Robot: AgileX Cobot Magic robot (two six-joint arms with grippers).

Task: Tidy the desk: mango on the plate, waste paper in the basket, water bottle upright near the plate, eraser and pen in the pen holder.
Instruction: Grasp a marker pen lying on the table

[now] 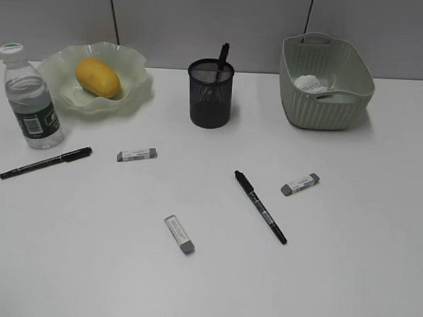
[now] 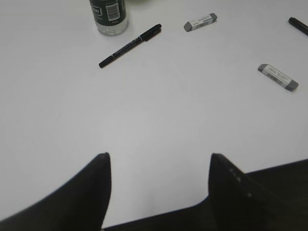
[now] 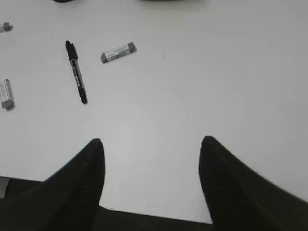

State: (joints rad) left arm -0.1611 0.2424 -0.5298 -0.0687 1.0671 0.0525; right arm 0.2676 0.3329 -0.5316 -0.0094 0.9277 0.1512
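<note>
On the plain white desk [image 1: 347,279], a black pen [image 1: 260,206] lies diagonally mid-table, cap pointing toward the black mesh pen holder [image 1: 210,94]. Left gripper [image 2: 159,163] and right gripper [image 3: 150,147] hover released, jaws spread, empty.

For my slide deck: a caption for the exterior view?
Mango on plate, bottle upright; two pens and three erasers remain loose on the desk.

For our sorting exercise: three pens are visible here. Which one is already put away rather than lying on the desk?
The pen standing in the black mesh pen holder. The other two pens lie flat on the desk.
</note>
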